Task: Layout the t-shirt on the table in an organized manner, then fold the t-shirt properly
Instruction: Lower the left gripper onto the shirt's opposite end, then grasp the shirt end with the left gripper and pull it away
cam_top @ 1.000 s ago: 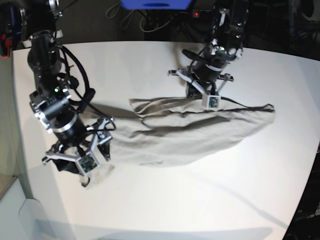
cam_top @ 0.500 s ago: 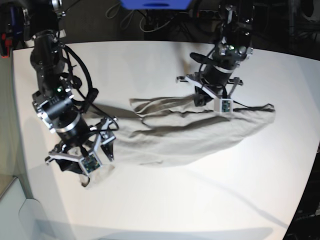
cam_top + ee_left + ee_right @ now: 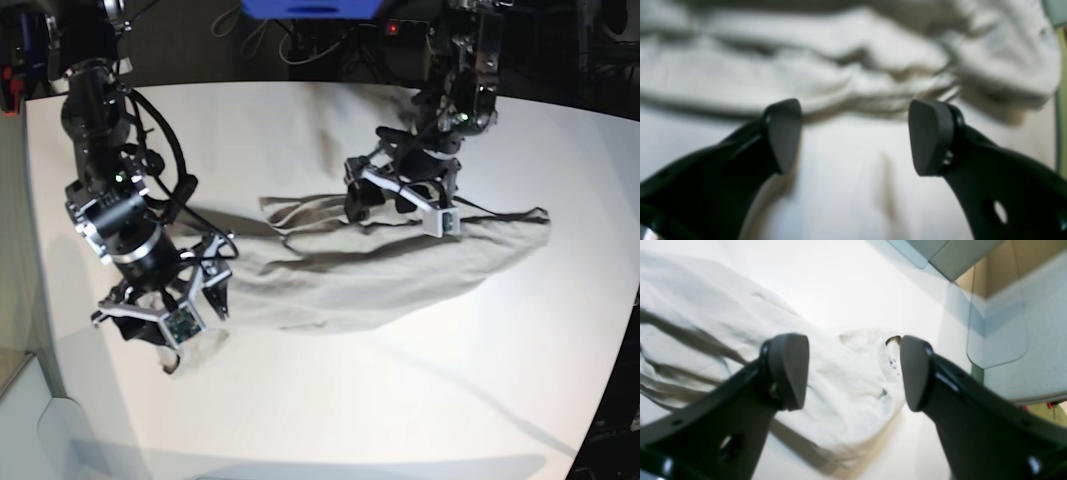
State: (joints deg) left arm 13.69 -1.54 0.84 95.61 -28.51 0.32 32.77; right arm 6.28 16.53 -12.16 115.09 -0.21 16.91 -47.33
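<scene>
The light grey-beige t-shirt [image 3: 380,265] lies stretched in a long wrinkled band across the white table [image 3: 330,410], from lower left to right. My left gripper [image 3: 382,198] hovers open over its far edge; in the left wrist view the left gripper [image 3: 853,136] has only bare table between its fingers, and the bunched t-shirt [image 3: 826,76] lies just beyond the tips. My right gripper [image 3: 172,335] is open over the shirt's left end. In the right wrist view the right gripper [image 3: 853,370] hangs above the t-shirt [image 3: 826,380], holding nothing, with the printed neck label [image 3: 893,363] showing between the fingers.
Dark equipment, cables and a blue object [image 3: 310,8] sit beyond the table's far edge. The table's left edge [image 3: 35,300] runs close to the right arm. A grey panel and a cardboard-coloured box [image 3: 993,276] stand past the table in the right wrist view.
The left gripper has opened and let go of the shirt's far edge, tilting back. The shirt has stayed where it lay. The right arm has hardly moved.
</scene>
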